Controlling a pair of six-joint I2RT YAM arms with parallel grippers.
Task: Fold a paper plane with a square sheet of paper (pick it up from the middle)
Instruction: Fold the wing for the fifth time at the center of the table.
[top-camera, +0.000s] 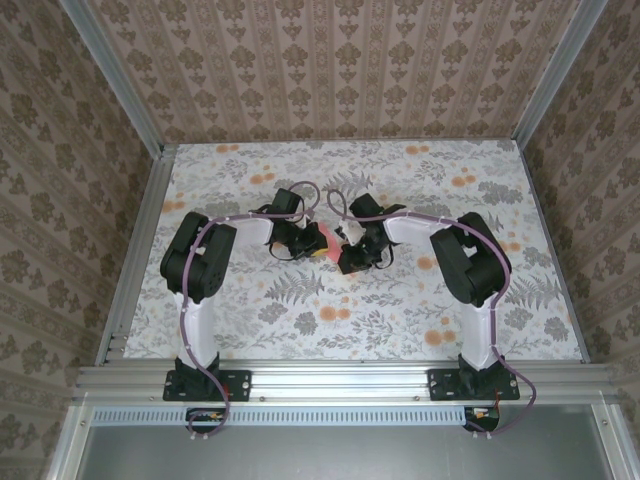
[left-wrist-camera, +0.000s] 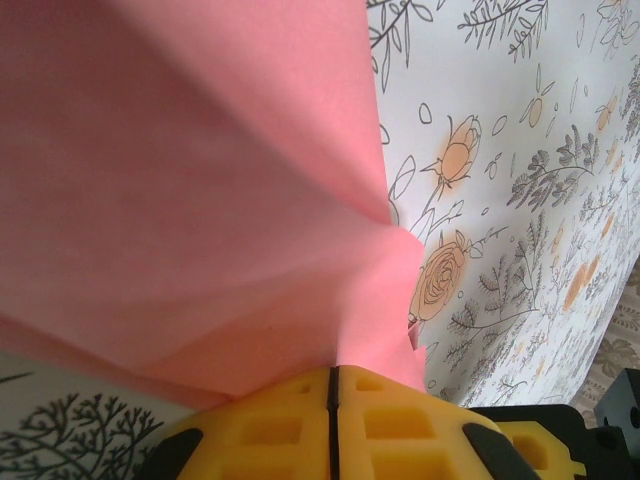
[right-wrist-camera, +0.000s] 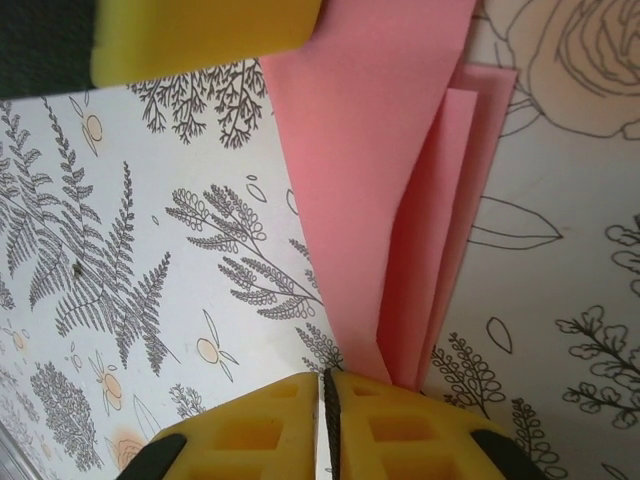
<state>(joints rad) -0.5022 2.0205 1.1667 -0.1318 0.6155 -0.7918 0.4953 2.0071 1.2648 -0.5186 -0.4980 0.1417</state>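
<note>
Left gripper (left-wrist-camera: 330, 378) pinched the creased paper (left-wrist-camera: 200, 200); right gripper (right-wrist-camera: 322, 380) sat slightly open beside its folded edge. Seemingly mid-fold; next, the crease needs pressing flat.

The left gripper (left-wrist-camera: 332, 390) has its yellow jaws pressed together on the creased pink sheet of paper (left-wrist-camera: 180, 170), which fans upward over the flower-printed table (left-wrist-camera: 520, 180).

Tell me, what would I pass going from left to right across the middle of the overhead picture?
First the left arm, then the left tool, the pink paper, the right tool, and last the right arm.
</note>
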